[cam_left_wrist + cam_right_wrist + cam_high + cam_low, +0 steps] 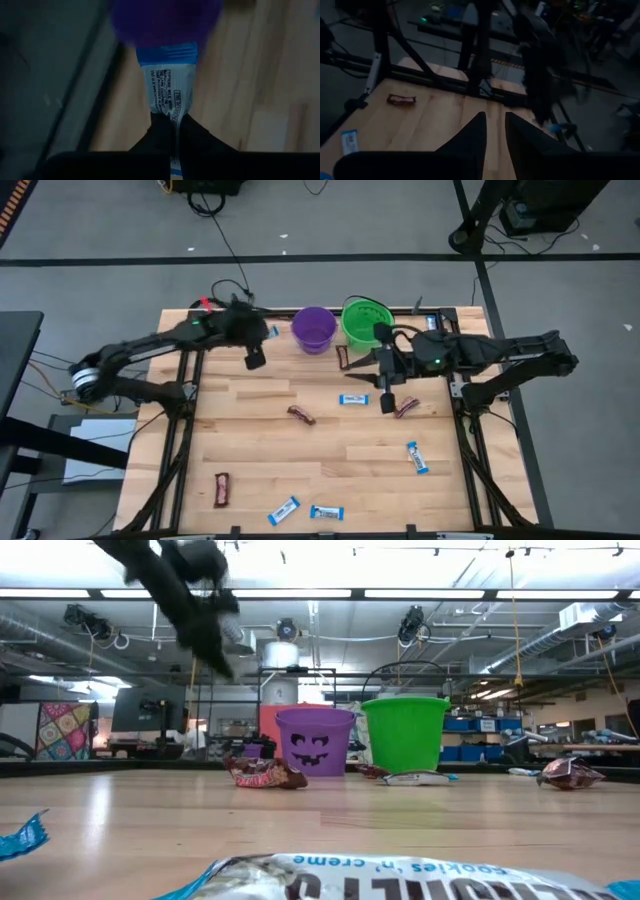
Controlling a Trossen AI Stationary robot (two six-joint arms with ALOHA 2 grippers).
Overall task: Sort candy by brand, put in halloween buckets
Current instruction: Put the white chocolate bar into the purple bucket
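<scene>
My left gripper (266,334) hovers just left of the purple bucket (313,328), shut on a blue-and-white candy (169,80). The bucket's purple rim (165,20) shows blurred just past the bar's far end. The green bucket (364,320) stands right of the purple one, and both rest on their bases (315,768). My right gripper (386,385) is in front of the green bucket, above the table. Its fingers (476,131) stand a narrow gap apart with nothing between them. Several blue and brown bars lie flat on the table. My left gripper pinches the blue-and-white candy between its two fingers around the middle of the wrapper (170,117). The fingers lie along the bar, which sticks straight out past the fingertips (159,125) toward the purple bucket. It is lifted clear of the table.
Loose bars: blue (353,399), brown (301,415), brown (407,408), blue (417,457), brown (221,489), and two blue (284,510) (327,512) by the near edge. A brown bar (265,775) lies before the purple bucket. The middle of the table has a brown bar and a blue bar on it.
</scene>
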